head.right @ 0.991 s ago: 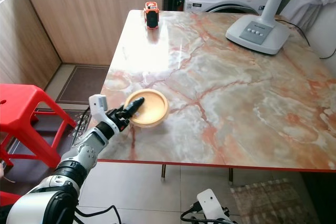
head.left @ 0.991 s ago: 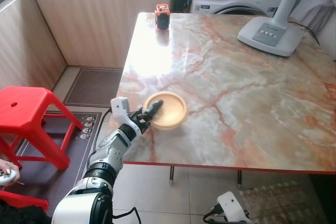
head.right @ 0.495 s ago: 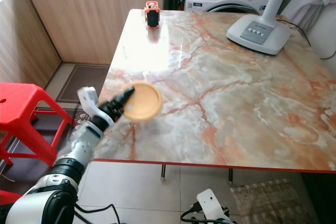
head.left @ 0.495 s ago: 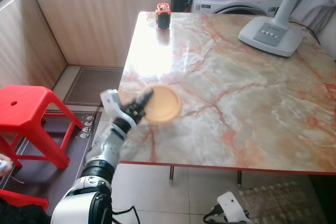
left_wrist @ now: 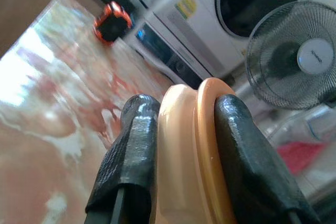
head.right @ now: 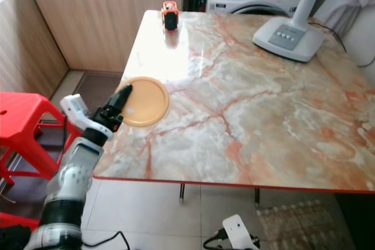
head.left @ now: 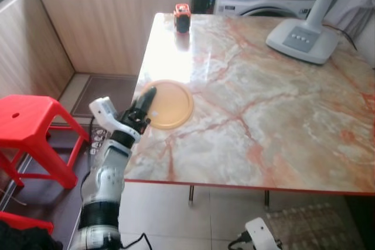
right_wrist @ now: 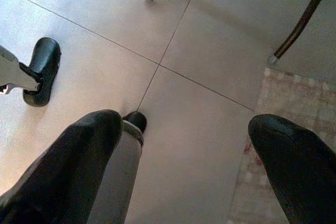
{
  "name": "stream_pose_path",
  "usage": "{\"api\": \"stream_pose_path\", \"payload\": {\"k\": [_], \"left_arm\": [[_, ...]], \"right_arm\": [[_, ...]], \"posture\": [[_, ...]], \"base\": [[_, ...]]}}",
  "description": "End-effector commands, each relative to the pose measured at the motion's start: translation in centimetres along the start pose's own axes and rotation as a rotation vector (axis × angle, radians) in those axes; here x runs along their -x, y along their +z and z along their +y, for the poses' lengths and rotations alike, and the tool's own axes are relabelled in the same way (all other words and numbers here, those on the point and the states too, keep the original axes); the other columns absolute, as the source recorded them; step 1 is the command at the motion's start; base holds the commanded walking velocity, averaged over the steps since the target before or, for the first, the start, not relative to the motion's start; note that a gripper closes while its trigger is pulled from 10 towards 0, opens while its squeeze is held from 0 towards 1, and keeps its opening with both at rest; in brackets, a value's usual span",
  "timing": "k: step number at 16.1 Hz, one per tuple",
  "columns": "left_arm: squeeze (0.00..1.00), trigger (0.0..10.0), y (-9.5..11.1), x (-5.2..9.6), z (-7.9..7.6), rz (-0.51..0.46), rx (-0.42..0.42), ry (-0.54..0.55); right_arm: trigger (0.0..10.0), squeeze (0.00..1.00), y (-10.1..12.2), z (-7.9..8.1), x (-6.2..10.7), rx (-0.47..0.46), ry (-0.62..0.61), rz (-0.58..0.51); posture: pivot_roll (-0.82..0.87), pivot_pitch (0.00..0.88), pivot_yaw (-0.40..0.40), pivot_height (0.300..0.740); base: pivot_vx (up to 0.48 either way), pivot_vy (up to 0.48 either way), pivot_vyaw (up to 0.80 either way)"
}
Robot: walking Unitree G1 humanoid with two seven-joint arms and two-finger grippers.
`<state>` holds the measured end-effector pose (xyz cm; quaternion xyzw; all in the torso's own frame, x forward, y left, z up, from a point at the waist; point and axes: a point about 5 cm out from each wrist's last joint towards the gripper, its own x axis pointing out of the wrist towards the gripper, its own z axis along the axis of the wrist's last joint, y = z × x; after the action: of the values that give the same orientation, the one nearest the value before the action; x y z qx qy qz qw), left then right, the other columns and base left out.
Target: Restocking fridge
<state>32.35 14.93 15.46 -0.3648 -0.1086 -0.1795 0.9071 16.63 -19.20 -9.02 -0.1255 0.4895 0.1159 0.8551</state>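
Left hand [head.left: 145,102] pinching orange plate [head.left: 170,105] — tilted, empty

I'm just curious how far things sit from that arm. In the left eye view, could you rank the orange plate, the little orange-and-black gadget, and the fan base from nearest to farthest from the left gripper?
1. Orange plate: held in the left gripper over the table's near left part.
2. Orange-and-black gadget: far left edge of the table.
3. Fan base: far right corner.
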Motion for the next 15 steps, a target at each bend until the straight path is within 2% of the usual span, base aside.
{"api": "stream_pose_path", "payload": {"k": [1, 2, 3, 4, 5, 7, 9, 10, 12, 15], "left_arm": [[0.0, 10.0, 0.5, 0.1, -0.8, -0.017, -0.035, 0.019], [0.0, 10.0, 0.8, 0.4, -0.7, -0.031, -0.081, 0.061], [0.0, 10.0, 0.8, 0.5, -0.8, -0.032, -0.083, 0.069], [0.0, 10.0, 2.0, 0.9, -0.2, -0.071, -0.224, 0.184], [0.0, 10.0, 2.3, 1.0, -0.3, -0.073, -0.28, 0.205], [0.0, 10.0, 3.0, 1.6, -1.2, -0.07, -0.388, 0.21], [0.0, 10.0, 3.5, 2.4, -0.7, 0.008, -0.517, 0.17], [0.0, 10.0, 3.5, 2.5, -0.6, 0.025, -0.551, 0.169], [0.0, 10.0, 3.6, 3.0, -0.4, 0.034, -0.566, 0.193], [0.0, 10.0, 2.7, 3.1, -1.3, 0.046, -0.562, 0.194]], "right_arm": [[10.0, 0.0, -0.7, 0.1, 0.1, -0.039, -0.01, 0.015], [10.0, 0.0, -0.6, 0.1, 0.1, -0.07, -0.018, 0.01], [10.0, 0.0, -0.6, 0.1, 0.1, -0.073, -0.02, 0.009], [10.0, 0.0, -0.5, 0.1, 0.0, -0.092, -0.025, 0.003], [10.0, 0.0, -0.5, 0.1, 0.0, -0.101, -0.027, 0.001], [10.0, 0.0, -0.7, -0.1, 0.1, -0.135, -0.04, 0.004], [10.0, 0.0, -0.9, 0.0, 0.1, -0.14, -0.04, 0.005], [10.0, 0.0, -0.9, 0.0, 0.1, -0.141, -0.04, 0.006], [10.0, 0.0, -1.1, 0.3, 0.1, -0.164, -0.051, 0.009], [10.0, 0.0, -1.3, 0.7, 0.1, -0.191, -0.053, 0.006]], "posture": [[-0.09, 0.0, -0.055, 0.74], [-0.08, 0.0, -0.055, 0.74], [-0.08, 0.0, -0.055, 0.74], [-0.08, 0.0, -0.05, 0.74], [-0.08, 0.0, -0.05, 0.74], [-0.07, 0.0, -0.03, 0.74], [-0.07, 0.0, -0.018, 0.74], [-0.06, 0.0, -0.015, 0.74], [-0.06, 0.0, 0.0, 0.74], [-0.05, 0.0, 0.031, 0.74]], "base": [[0.0, 0.0, 0.0], [0.0, 0.0, 0.0], [0.0, 0.0, 0.0], [0.0, 0.0, 0.0], [0.0, 0.0, 0.0], [0.0, 0.0, 0.0], [0.0, 0.0, 0.0], [0.0, 0.0, 0.0], [0.0, 0.0, 0.0], [0.0, 0.0, 0.0]]}}
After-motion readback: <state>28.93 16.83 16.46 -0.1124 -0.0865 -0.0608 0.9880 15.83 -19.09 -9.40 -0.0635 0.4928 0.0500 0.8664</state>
